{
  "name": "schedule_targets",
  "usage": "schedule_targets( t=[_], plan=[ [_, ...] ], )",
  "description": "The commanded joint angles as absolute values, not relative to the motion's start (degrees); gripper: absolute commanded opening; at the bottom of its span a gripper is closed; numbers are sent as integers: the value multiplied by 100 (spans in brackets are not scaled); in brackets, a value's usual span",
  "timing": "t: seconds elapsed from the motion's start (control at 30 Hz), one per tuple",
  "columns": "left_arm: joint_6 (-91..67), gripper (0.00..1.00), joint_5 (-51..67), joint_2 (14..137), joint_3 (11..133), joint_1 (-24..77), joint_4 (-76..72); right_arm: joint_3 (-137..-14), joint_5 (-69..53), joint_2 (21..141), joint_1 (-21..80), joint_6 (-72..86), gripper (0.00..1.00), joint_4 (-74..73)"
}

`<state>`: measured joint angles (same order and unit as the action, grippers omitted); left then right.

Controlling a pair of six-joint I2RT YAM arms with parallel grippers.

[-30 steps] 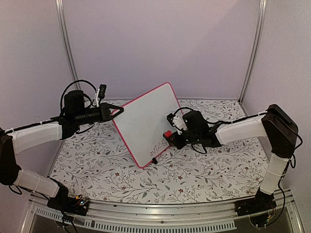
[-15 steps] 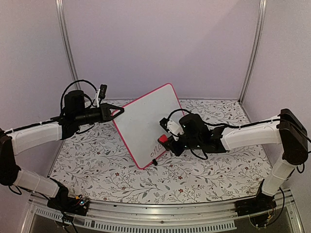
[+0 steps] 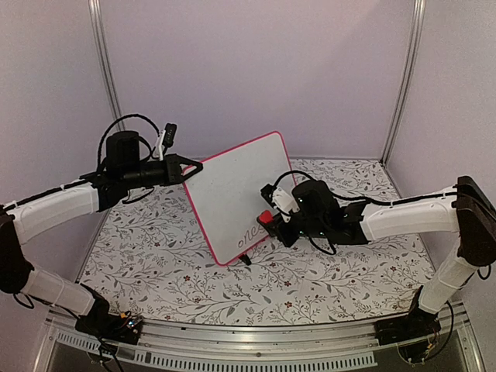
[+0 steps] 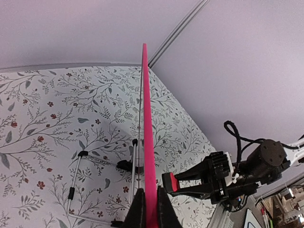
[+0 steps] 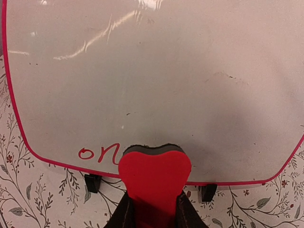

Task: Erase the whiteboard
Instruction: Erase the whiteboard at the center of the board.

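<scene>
The left hand (image 3: pixel 186 166) is clamped on the rim of the whiteboard (image 3: pixel 232 194), bracing it tilted; the right hand (image 5: pixel 152 211) grips a red eraser (image 5: pixel 154 173), held just off the red writing (image 5: pixel 97 153) at the board's lower edge; the board stands on the bench (image 3: pixel 155 263), midway between its side edges.

The whiteboard (image 3: pixel 236 194) is over the table (image 3: pixel 333 283), between my pincers. My left pincer (image 3: pixel 194 165) grips its left edge (up high); my right pincer (image 3: pixel 270 220) holds the eraser (image 5: pixel 154 173) just off its bottom part.
</scene>
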<state>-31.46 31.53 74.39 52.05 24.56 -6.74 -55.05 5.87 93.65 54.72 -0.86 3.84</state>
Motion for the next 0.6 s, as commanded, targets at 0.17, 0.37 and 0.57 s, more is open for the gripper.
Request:
schedule_targets(
  t=[0.17, 0.37, 0.57],
  plan=[
    [-2834, 0, 3192, 7388, 5164, 2557, -1567, -5487, 988, 8996, 5484, 180, 23, 255],
    [-2926, 0, 3164, 7392, 4841, 2583, -1836, -5478, 865, 8820, 5484, 272, 23, 129],
    [-2966, 0, 2991, 7167, 4423, 2624, -2474, -5563, 713, 8932, 5489, 333, 23, 144]
  ],
)
